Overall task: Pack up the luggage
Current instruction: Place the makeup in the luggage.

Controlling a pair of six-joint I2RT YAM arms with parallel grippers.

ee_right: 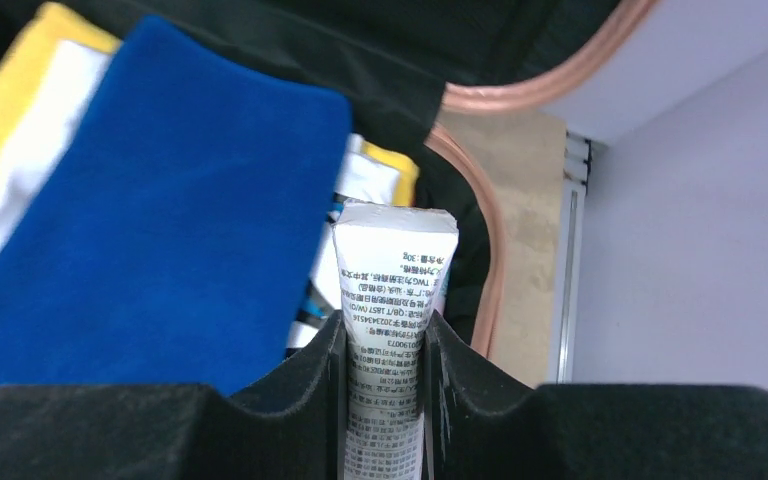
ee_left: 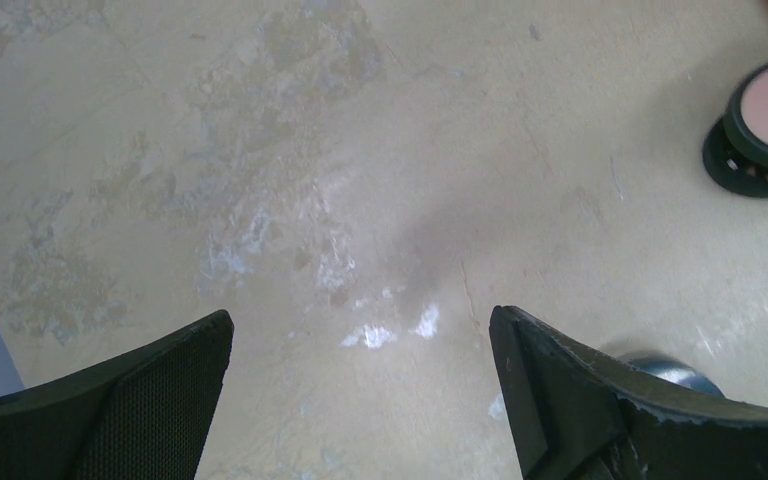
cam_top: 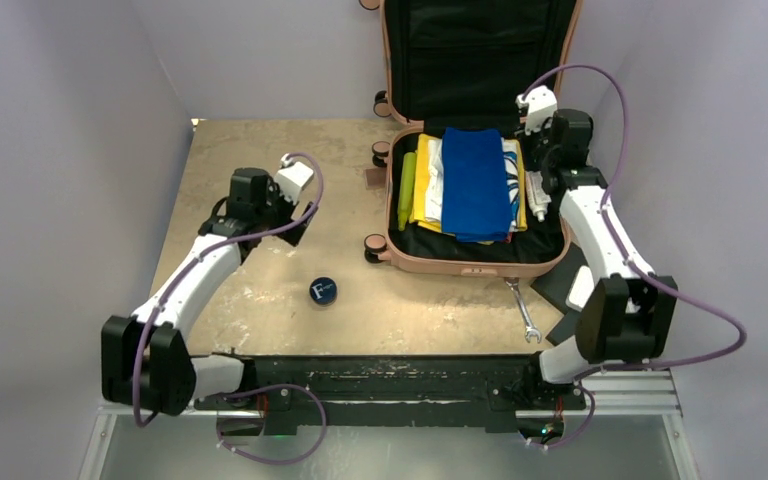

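The right gripper [ee_right: 385, 345] pinches a white tube [ee_right: 392, 265] just inside the right rim of the open suitcase [cam_top: 475, 264], which lies at the table's [cam_top: 260, 180] far right, beside the folded blue cloth [ee_right: 160, 200]. Let go this close to the rim, the tube may tip outside. The left gripper [ee_left: 360, 320] hangs spread wide, holding nothing

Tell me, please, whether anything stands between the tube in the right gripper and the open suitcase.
Nothing visible does. The right gripper holds the white tube over the right side of the open luggage; the folded blue cloth lies beside the tube, not across its path.
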